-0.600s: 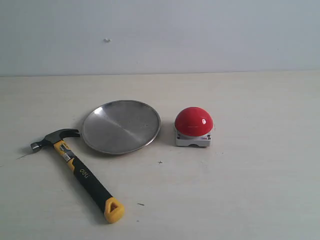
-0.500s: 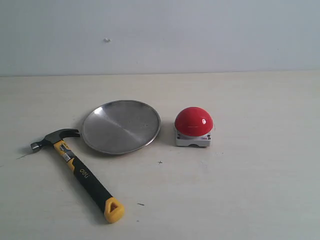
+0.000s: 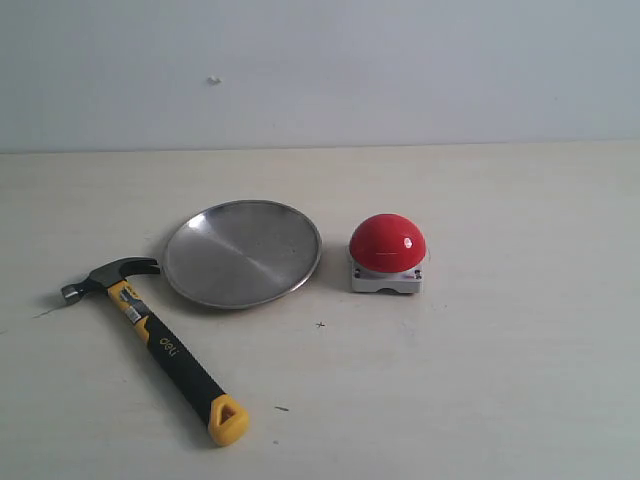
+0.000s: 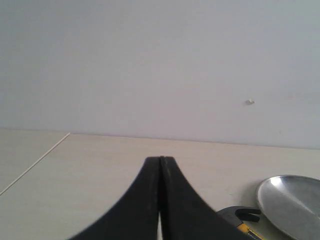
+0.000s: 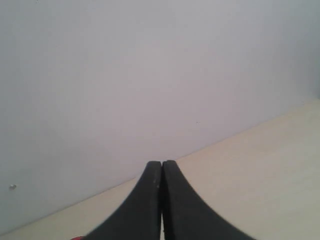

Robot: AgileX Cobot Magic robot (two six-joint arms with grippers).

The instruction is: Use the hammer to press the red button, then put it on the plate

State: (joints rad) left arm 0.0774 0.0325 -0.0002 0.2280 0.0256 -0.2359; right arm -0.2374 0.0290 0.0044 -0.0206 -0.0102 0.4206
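The hammer (image 3: 150,335) lies flat on the table at the front left, dark head toward the left edge, black-and-yellow handle running to the front with its yellow loop nearest the camera. The silver plate (image 3: 243,252) rests just behind and right of the head. To the plate's right stands the red button (image 3: 387,243) on its grey base. Neither arm shows in the exterior view. My left gripper (image 4: 160,160) is shut and empty, with the hammer's head (image 4: 240,215) and the plate's rim (image 4: 280,192) beyond it. My right gripper (image 5: 162,164) is shut and empty too.
The pale table (image 3: 480,380) runs back to a plain light wall (image 3: 400,70). A thin seam line (image 4: 35,160) crosses the table surface in the left wrist view.
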